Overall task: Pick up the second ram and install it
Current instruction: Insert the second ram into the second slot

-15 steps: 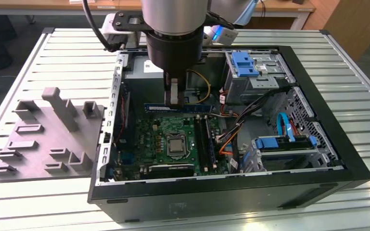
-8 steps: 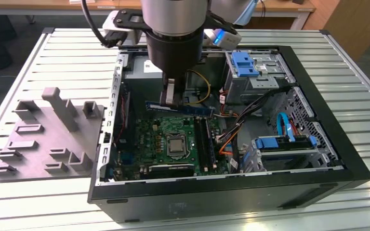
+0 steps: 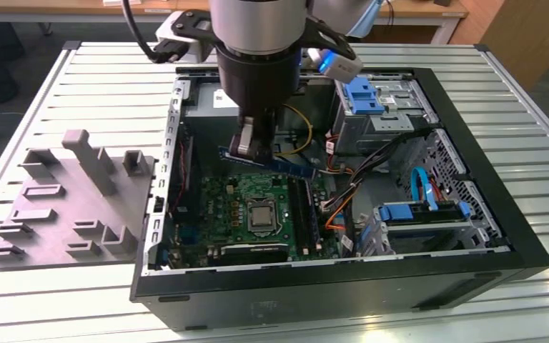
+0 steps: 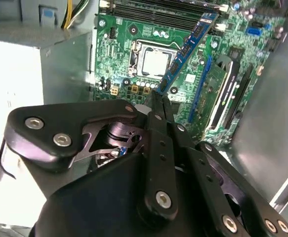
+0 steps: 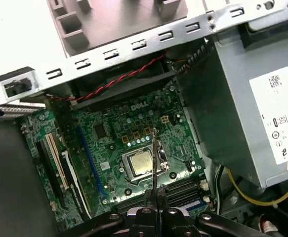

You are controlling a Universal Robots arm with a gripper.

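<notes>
A short word in white letters (image 5: pixel 138 106) is printed on the green board (image 5: pixel 109 143) in the first wrist view. A white label (image 5: pixel 278 116) is stuck on the grey metal box (image 5: pixel 227 89) beside the board. It has small dark print and little signs, too small to read.

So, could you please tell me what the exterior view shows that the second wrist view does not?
The exterior view takes in the grey moulded tray beside the open computer case, on the exterior view's left, both on the slatted table, plus the blue drive bays. The second wrist view gives a close look at the gripper shut on one end of the second ram, which slants above the board and is not seated. Both show the motherboard, its processor socket and the held ram.
</notes>
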